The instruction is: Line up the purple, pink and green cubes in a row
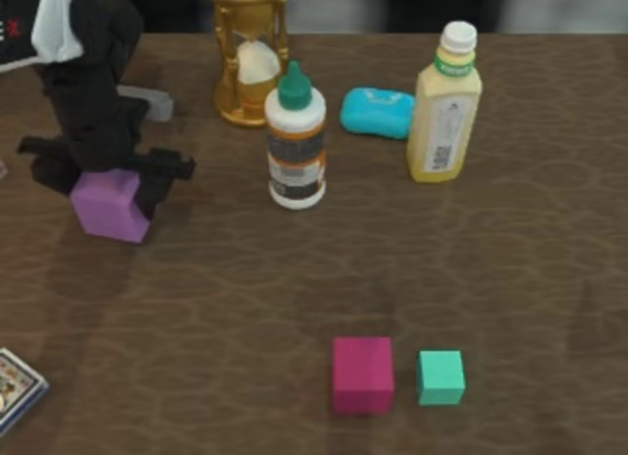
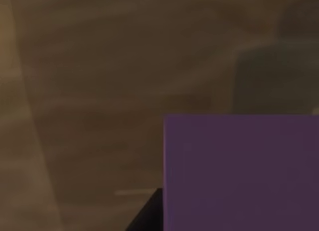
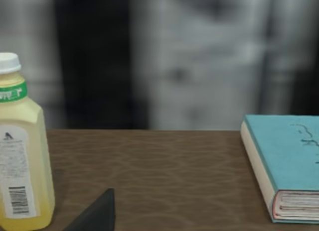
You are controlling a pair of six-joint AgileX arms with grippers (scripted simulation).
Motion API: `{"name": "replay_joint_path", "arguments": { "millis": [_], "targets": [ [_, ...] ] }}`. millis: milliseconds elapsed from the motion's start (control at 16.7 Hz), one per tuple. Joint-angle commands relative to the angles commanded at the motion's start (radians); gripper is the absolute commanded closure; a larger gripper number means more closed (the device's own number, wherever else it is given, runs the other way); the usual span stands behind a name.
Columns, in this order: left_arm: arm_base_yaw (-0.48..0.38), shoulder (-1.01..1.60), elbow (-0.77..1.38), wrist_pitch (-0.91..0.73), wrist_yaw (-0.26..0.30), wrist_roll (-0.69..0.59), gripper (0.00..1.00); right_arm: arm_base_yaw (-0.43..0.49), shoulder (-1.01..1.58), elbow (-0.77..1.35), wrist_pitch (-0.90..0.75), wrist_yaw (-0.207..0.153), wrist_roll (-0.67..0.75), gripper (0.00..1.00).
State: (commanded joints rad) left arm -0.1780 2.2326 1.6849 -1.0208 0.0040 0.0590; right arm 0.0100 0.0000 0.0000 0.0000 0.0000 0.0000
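Gripping purple cube point(image 1: 108, 205) in our left gripper point(image 1: 110, 180), table's left; pink cube point(image 1: 362, 375) beside green cube point(image 1: 441, 378).

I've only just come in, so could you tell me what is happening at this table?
The left gripper is down over the purple cube at the table's left side, its fingers either side of the cube. The pink cube and green cube already sit side by side near the front edge, apart from each other, so the purple one is yet to join the row. The right arm is out of the top view, its wrist camera facing a yellow bottle.
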Motion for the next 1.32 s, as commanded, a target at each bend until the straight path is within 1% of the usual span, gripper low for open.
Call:
{"name": "replay_joint_path", "arguments": {
  "millis": [180, 480, 660, 840, 1140, 1320],
  "targets": [
    [0.007, -0.036, 0.047, -0.078, 0.0, -0.001, 1.0, 0.0, 0.0, 0.0, 0.0, 0.0, 0.0, 0.0],
    [0.0, -0.038, 0.048, -0.081, -0.001, -0.001, 1.0, 0.0, 0.0, 0.0, 0.0, 0.0, 0.0, 0.0],
    [-0.056, -0.073, 0.004, -0.074, -0.002, -0.067, 1.0, 0.0, 0.0, 0.0, 0.0, 0.0, 0.0, 0.0],
    [-0.164, -0.153, -0.096, -0.059, -0.004, -0.228, 1.0, 0.0, 0.0, 0.0, 0.0, 0.0, 0.0, 0.0],
    [-0.388, -0.323, -0.316, -0.026, -0.006, -0.592, 1.0, 0.0, 0.0, 0.0, 0.0, 0.0, 0.0, 0.0],
    [-0.491, -0.413, -0.418, -0.002, -0.009, -0.728, 1.0, 0.0, 0.0, 0.0, 0.0, 0.0, 0.0, 0.0]
  ]
}}
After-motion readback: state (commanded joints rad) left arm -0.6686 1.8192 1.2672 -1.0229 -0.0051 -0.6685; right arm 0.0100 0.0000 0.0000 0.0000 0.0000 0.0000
